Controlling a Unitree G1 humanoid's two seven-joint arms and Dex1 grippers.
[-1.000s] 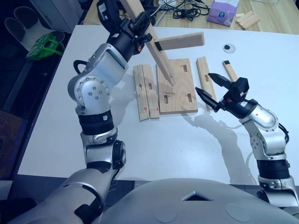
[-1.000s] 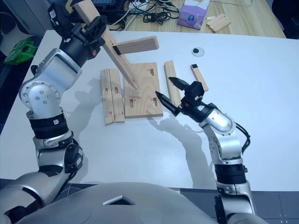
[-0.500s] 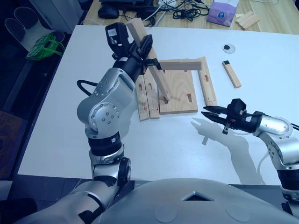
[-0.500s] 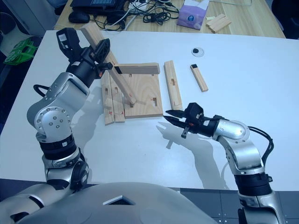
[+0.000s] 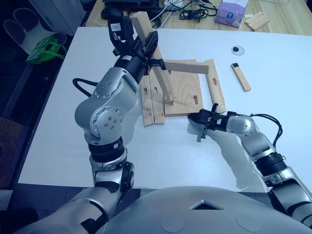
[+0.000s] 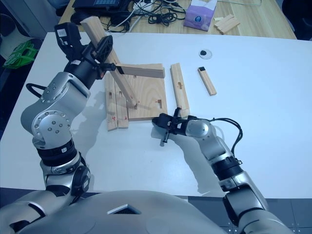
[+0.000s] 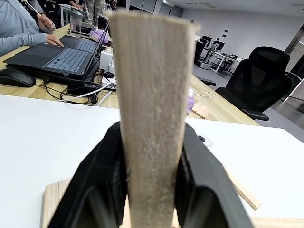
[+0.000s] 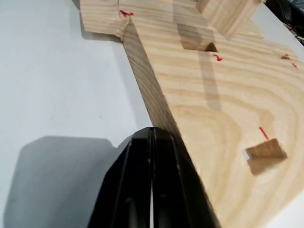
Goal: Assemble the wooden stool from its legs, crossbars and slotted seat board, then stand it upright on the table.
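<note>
Over seat board (image 5: 185, 88), left pincer (image 7: 151, 175) clamping tilted leg (image 7: 152, 85) — tip seating unclear

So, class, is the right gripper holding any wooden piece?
No: the right gripper is shut on nothing, its tips by the seat board's edge.

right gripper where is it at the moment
In the left eye view the right gripper is right of centre, jaws shut, at the near right corner of the seat board.

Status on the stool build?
Left hand clamped on leg, tip on seat board. Right hand shut, at board's near edge. Loose pieces flank the board.
</note>
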